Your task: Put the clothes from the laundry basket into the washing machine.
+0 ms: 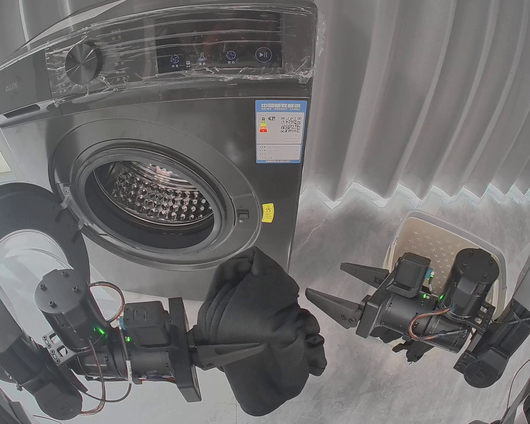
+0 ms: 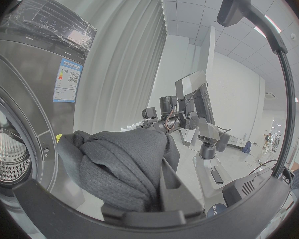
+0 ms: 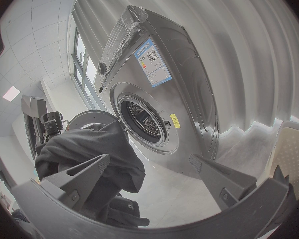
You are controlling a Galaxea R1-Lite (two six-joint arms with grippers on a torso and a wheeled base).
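A dark grey garment (image 1: 259,325) hangs bunched in my left gripper (image 1: 250,348), which is shut on it in front of and below the washing machine's open drum (image 1: 156,198). The same garment (image 2: 123,166) fills the near part of the left wrist view, one finger (image 2: 171,190) pressed against it. My right gripper (image 1: 335,290) stands open with nothing between its fingers, just right of the garment and in front of the beige laundry basket (image 1: 430,237). In the right wrist view the garment (image 3: 89,156) hangs beyond the open fingers (image 3: 219,180).
The washing machine (image 1: 176,119) stands at the left with its round door (image 1: 17,231) swung open to the left. Pleated white curtains (image 1: 430,83) hang behind. Grey floor (image 1: 341,231) lies between the machine and the basket.
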